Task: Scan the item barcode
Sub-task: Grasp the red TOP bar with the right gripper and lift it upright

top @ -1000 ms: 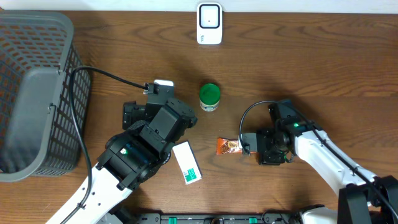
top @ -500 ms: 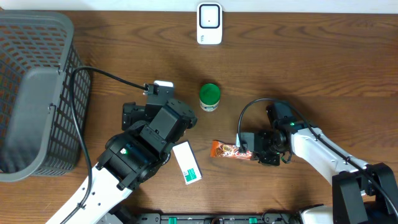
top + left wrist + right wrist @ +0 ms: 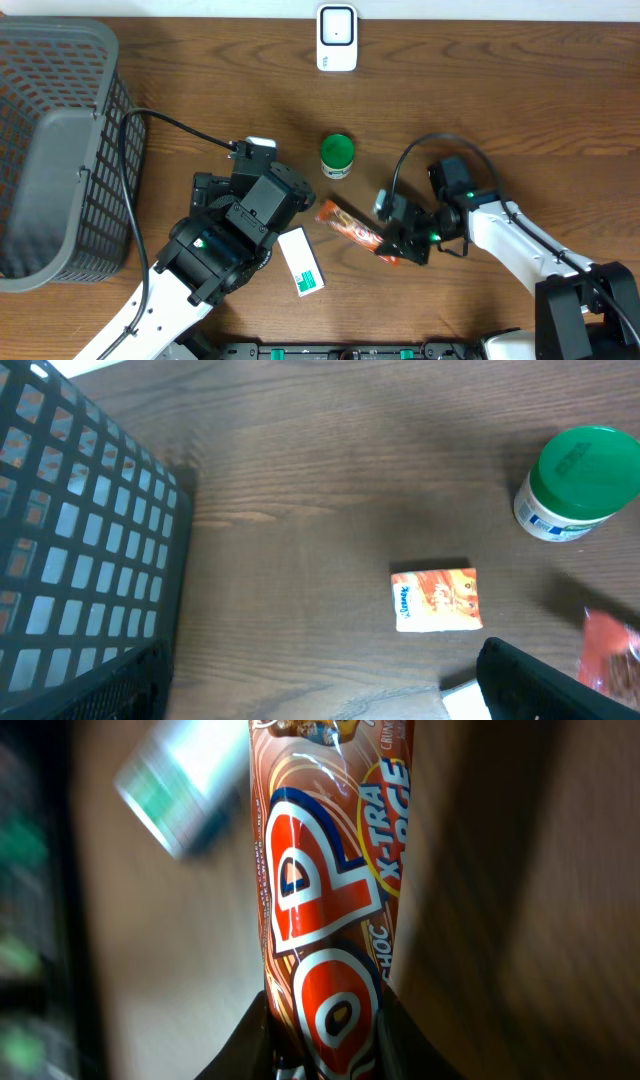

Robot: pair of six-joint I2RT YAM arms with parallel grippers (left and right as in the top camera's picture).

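My right gripper (image 3: 393,247) is shut on one end of an orange-and-brown chocolate bar (image 3: 348,224), which slants up and to the left toward the green-lidded jar (image 3: 337,155). In the right wrist view the bar (image 3: 330,890) rises out of the shut gripper (image 3: 330,1058), its printed face toward the camera; no barcode shows. The white scanner (image 3: 337,38) stands at the far edge of the table. Low at the frame's bottom edge in the left wrist view, my left gripper (image 3: 320,695) is open over bare wood with nothing in it.
A dark mesh basket (image 3: 60,150) fills the left side. A white-and-green box (image 3: 301,262) lies by the left arm (image 3: 235,235). A small orange packet (image 3: 437,600) lies ahead of the left gripper, and the jar (image 3: 578,485) is to its right.
The right gripper closed on the bar's end, and the bar swung from lying level to slanting up-left toward the jar. The left arm barely moved.
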